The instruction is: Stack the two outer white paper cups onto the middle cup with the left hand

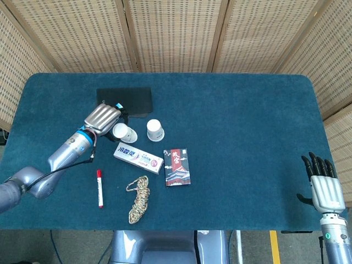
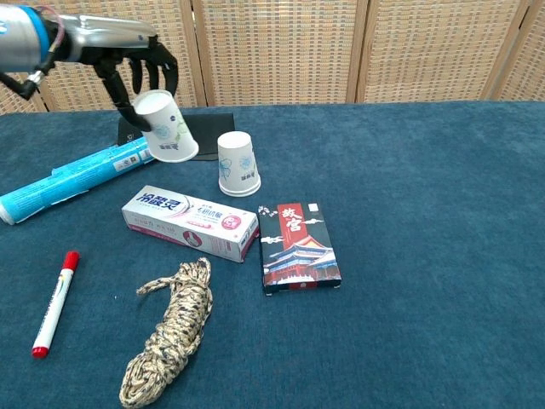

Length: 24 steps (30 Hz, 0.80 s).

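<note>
Blue felt worktop (image 1: 247, 126) before woven-cane screens (image 1: 176, 33); left hand (image 2: 128, 60) grasps a tilted cup (image 2: 166, 126); right hand (image 1: 323, 187) released, fingers (image 1: 318, 164) apart.

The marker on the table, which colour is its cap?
Red; the marker has a white body. The chest view shows it best.

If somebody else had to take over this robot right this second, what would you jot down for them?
Left hand holds one white paper cup upside down in the air, just left of the upside-down cup on the table.
Right hand is open at the table's right edge, holding nothing.
Done: the cup is lifted and nearly at the target.
Left: lower it onto the standing cup. I see only two cups, so check for a third.
</note>
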### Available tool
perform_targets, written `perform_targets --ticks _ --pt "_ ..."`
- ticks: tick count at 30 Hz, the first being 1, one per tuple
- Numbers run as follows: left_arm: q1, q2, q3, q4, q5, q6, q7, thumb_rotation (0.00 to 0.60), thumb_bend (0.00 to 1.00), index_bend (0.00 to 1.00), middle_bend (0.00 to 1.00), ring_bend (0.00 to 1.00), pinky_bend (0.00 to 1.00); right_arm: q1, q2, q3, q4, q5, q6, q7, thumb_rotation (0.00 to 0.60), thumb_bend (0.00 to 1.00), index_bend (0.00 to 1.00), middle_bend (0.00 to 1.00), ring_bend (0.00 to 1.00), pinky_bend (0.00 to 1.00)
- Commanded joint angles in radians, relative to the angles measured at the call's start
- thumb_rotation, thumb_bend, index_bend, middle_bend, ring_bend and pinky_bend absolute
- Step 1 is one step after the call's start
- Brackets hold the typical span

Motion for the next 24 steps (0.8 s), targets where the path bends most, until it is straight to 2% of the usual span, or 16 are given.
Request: perform_targets --ticks 1,11,14,24 --pt "-0.054 -0.063 -0.036 0.051 -0.077 -0.035 0.055 0.600 0.06 0.51 0.40 0.38 0.40 0.000 0.001 0.002 0.002 0.004 -0.002 0.002 0.600 0.00 0.00 0.00 0.00 0.00" --pt "-0.128 -0.115 -0.075 0.091 -0.178 -0.056 0.109 0.600 0.06 0.51 0.40 0.38 0.40 0.003 0.001 0.010 0.011 0.023 -0.013 0.010 0.600 0.00 0.00 0.00 0.00 0.00" --pt "-0.168 -0.126 -0.072 0.120 -0.243 -0.101 0.150 0.600 0.06 0.51 0.40 0.38 0.40 0.004 0.001 0.012 0.015 0.029 -0.016 0.011 0.600 0.00 0.00 0.00 0.00 0.00" --pt "-0.237 -0.174 -0.041 0.199 -0.416 -0.137 0.222 0.600 0.04 0.49 0.38 0.37 0.39 0.005 -0.005 0.015 0.023 0.041 -0.019 0.007 0.600 0.00 0.00 0.00 0.00 0.00"
